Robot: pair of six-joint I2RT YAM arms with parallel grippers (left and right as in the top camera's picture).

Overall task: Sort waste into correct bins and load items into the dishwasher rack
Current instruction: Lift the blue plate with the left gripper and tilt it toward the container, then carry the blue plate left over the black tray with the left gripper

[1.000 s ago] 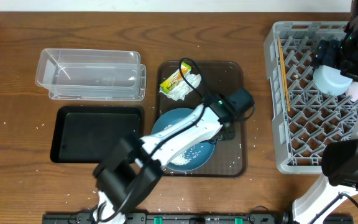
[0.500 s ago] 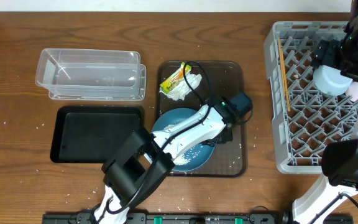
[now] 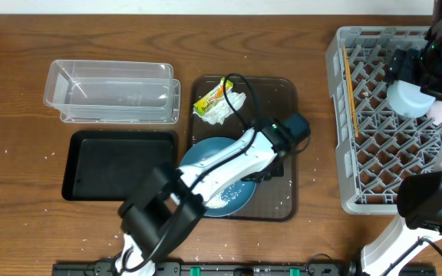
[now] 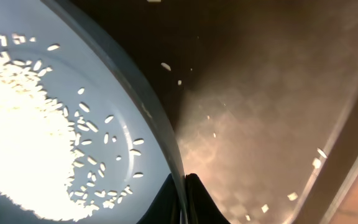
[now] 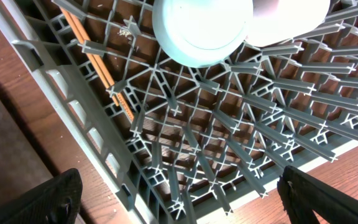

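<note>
Blue plate [image 3: 240,189], bearing loose rice [image 4: 23,124] on the brown serving tray [image 3: 286,100], is pinched at its rim by the clamped left gripper [image 4: 184,194], presumably for tipping rice into a bin, while the right gripper [image 5: 185,196] hangs fingers spread above the dishwasher rack [image 3: 374,138].

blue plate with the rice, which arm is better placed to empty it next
Left. The left gripper is shut on the blue plate at its rim, over the brown tray. The right gripper hangs open over the rack, far from the plate.
</note>
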